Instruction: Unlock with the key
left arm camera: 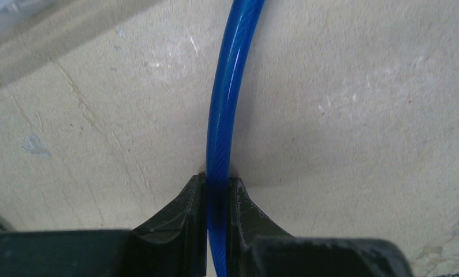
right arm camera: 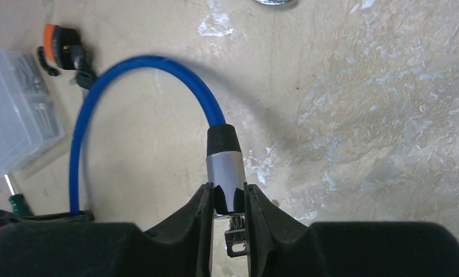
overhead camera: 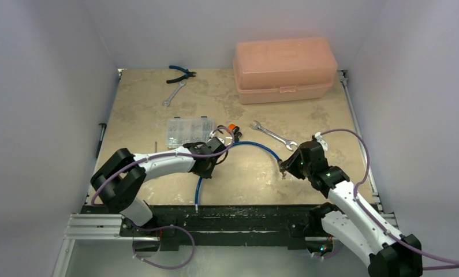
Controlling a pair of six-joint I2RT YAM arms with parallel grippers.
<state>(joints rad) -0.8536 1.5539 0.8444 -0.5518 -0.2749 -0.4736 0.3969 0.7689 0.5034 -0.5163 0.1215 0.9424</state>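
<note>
- While the left hand pinches the blue cable between nearly closed fingers, low against the surface, the right hand is clamped on the lock's silver barrel end, fingers drawn in tight on either side
- Down below that barrel, in the right wrist view, a small metal piece pokes out between the fingers; it could be the key or part of the lock, I can't tell which
- Over by the clear parts box lies an orange-and-black piece beside the cable's middle; it may be a key head or a lock part, too small to settle
- From the top view the cable arcs between the two hands, one end running down towards the near edge
- My read: both hands are bracing the cable lock, a holding step; whether the key has turned or is yet to go in, these views don't say
- Any next move calls for the barrel held steady, with the cable kept from twisting
- Spanner, pliers and the pink toolbox sit well apart from the action
</note>
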